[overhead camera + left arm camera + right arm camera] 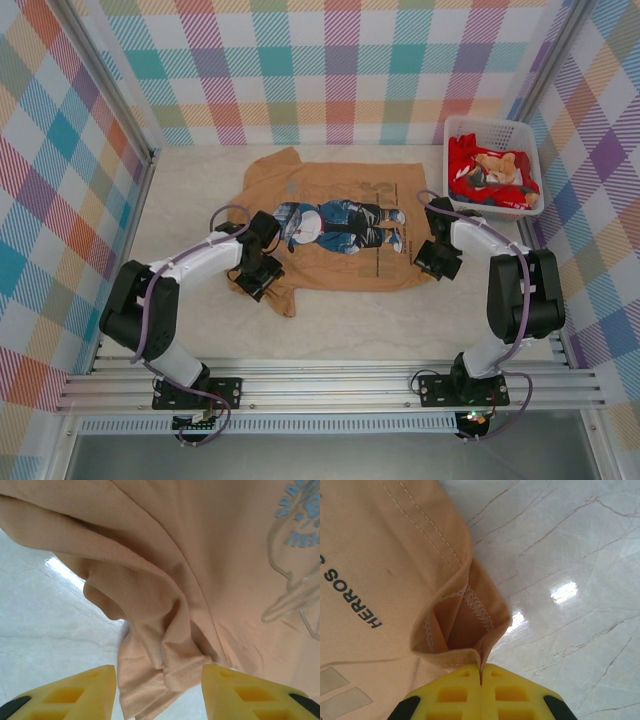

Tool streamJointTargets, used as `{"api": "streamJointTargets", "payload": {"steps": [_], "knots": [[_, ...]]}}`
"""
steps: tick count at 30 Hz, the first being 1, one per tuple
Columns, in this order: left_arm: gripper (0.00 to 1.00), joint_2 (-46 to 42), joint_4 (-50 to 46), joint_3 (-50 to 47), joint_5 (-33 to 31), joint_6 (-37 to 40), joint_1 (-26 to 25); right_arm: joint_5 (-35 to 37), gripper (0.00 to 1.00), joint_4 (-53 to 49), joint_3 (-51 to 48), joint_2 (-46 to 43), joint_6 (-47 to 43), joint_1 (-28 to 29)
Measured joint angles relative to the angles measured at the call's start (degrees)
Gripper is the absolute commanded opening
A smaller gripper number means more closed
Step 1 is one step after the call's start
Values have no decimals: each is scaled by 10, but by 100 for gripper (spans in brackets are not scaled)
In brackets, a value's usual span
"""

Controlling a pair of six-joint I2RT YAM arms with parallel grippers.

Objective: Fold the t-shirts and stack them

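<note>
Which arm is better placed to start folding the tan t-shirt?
Right, probably. The right gripper is shut on the hem corner of the tan t-shirt, ready to lift; the left gripper stands open around bunched cloth, not yet clamped.

Matt cloth t-shirt (340,235), glossy table (190,190)

Plaid walls (340,70), glossy marble tabletop (190,205)

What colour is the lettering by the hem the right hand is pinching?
Black lettering on the tan t-shirt, clearest in the right wrist view.
</note>
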Motion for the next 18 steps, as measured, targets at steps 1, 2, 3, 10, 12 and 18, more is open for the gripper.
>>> {"api": "streamJointTargets", "payload": {"steps": [1, 2, 3, 10, 12, 18], "knots": [[40, 6, 4, 2, 0, -6, -2, 0, 0, 0, 0, 0, 0, 0], [39, 9, 8, 2, 0, -7, -2, 0, 0, 1, 0, 0, -1, -1], [38, 13, 11, 2, 0, -12, -4, -2, 0, 2, 0, 0, -2, -2], [25, 29, 23, 10, 1, -23, -20, -5, 0, 9, 0, 0, -2, -4], [16, 30, 23, 10, 1, -25, -24, -5, 0, 10, -1, 0, -2, -4], [0, 31, 19, 13, 0, -21, -26, -4, 0, 13, -7, 1, -2, -4]]}}
